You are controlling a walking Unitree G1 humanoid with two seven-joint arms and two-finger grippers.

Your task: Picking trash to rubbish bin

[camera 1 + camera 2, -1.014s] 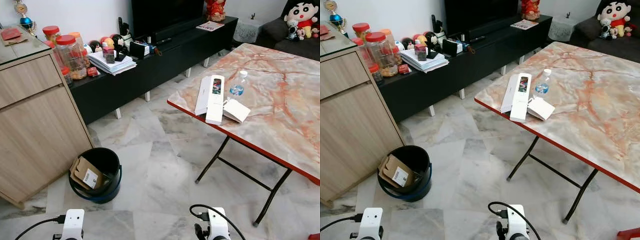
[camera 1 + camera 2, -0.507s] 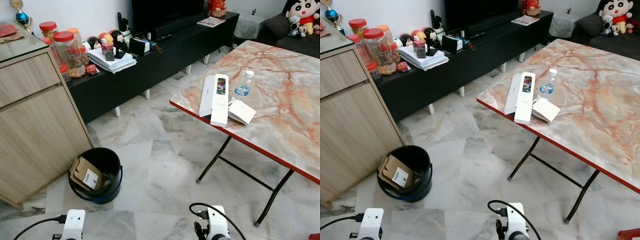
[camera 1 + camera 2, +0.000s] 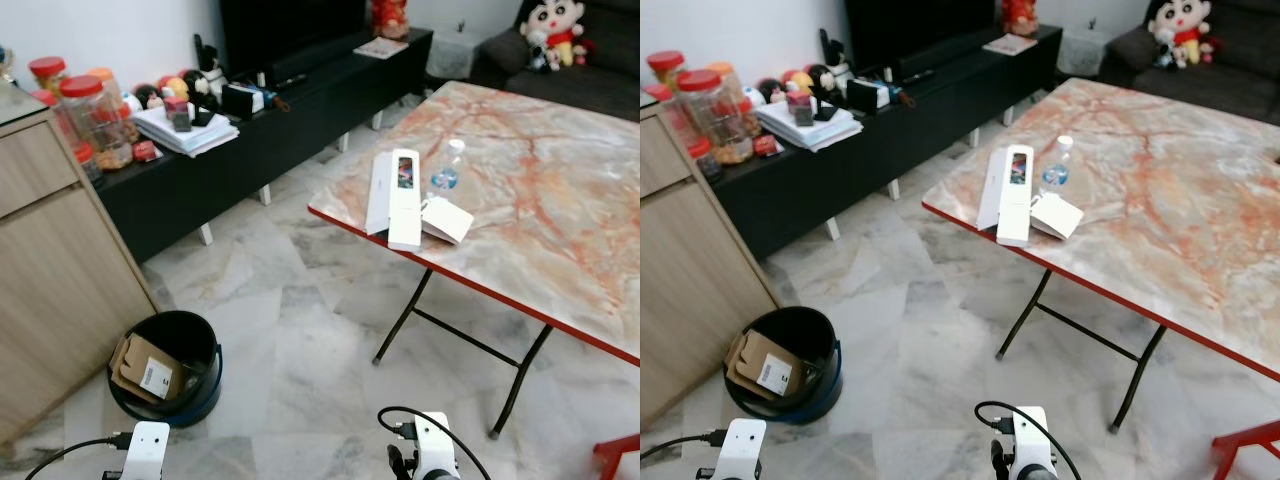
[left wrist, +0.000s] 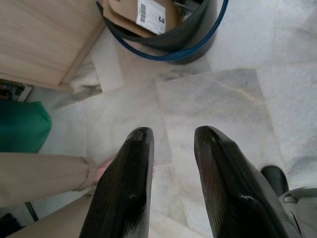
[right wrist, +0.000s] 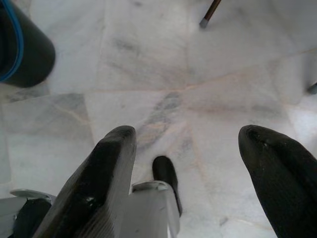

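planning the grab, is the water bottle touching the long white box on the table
Apart. The right eye view shows bare tabletop between the water bottle and the long white box.

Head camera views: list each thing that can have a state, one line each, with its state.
Bin: upright on the floor, open, cardboard box inside.
Cardboard box: in the bin, leaning on its rim.
Long white box: flat at the table's edge.
Small white box: on the table beside the long one.
Water bottle: upright, capped.
Left pincer: open, empty, above the floor.
Right pincer: open wide, empty.
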